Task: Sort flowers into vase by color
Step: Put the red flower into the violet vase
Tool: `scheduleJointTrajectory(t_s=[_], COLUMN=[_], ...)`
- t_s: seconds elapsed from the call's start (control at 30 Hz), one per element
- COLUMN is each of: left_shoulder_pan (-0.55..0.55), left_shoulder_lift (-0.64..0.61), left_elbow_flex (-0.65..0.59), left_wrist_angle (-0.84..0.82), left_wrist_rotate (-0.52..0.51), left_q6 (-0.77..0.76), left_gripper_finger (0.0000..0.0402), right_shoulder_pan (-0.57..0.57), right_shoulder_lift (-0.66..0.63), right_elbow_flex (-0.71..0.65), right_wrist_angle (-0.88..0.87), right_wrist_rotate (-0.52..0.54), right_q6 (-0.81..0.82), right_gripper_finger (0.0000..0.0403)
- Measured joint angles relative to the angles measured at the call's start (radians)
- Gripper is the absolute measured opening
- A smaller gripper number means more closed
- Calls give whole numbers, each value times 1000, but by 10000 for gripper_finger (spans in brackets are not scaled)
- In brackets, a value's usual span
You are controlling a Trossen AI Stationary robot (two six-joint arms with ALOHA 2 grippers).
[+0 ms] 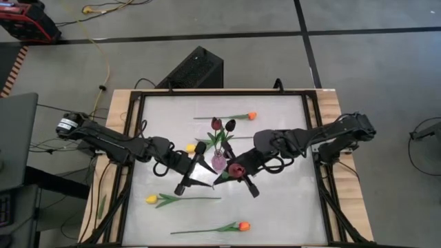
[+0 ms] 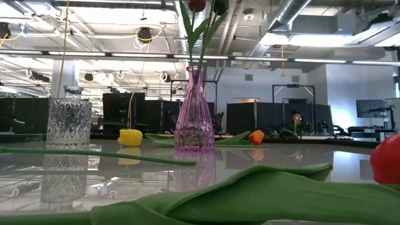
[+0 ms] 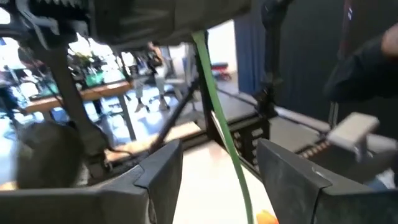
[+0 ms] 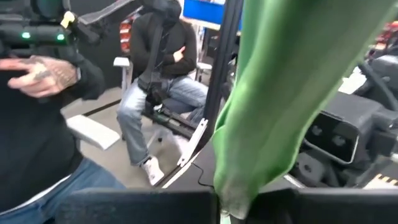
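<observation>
Fingers of the left gripper [image 3: 217, 180] stand spread, a green stem [image 3: 221, 124] running free between them. Right gripper [image 4: 217, 205] is pinched shut on a maroon tulip [image 1: 236, 169], at five o'clock of the pink vase [image 1: 218, 162] at table centre holding two maroon flowers [image 1: 222, 125]. Other tulips lie scattered around it.

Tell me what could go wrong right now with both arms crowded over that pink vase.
The right gripper is shut on a maroon tulip right beside the narrow pink vase; a nudge could topple it with its two tulips. The left gripper is open around a green stem, which might drop. Both grippers are close and could collide.
</observation>
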Motion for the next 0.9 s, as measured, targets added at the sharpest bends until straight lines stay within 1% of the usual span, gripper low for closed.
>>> scheduleJointTrajectory(t_s=[0.1, 0.27, 0.43, 0.5, 0.6, 0.67, 0.73, 0.77, 0.9], left_shoulder_pan=[10, 20, 42, 55, 71, 77, 83, 85, 85], left_shoulder_lift=[0, 0, 0, 0, 0, 0, 0, 0, 0], left_elbow_flex=[0, 0, 0, 0, 0, 0, 0, 0, 0], left_wrist_angle=[28, 55, 49, 42, 33, 29, 30, 31, 42], left_wrist_rotate=[-2, -1, -14, -17, -18, -16, 8, 21, 33], left_q6=[-18, -46, -79, -104, -111, -111, -107, -104, -87], left_gripper_finger=[198, 192, 174, 157, 117, 78, 31, 17, 3], right_shoulder_pan=[-29, -69, -85, -90, -93, -93, -92, -92, -92], right_shoulder_lift=[0, 0, 0, 0, 0, 0, 0, 0, 0], right_elbow_flex=[0, 0, 0, 0, 0, 0, 0, 0, 0], right_wrist_angle=[6, 5, 2, -1, -4, -7, -7, -10, -28], right_wrist_rotate=[0, 2, 2, 2, 2, 2, 2, 2, 2], right_q6=[8, 34, 63, 64, 63, 62, 59, 60, 60], right_gripper_finger=[25, 28, 31, 27, 26, 37, 54, 63, 96])
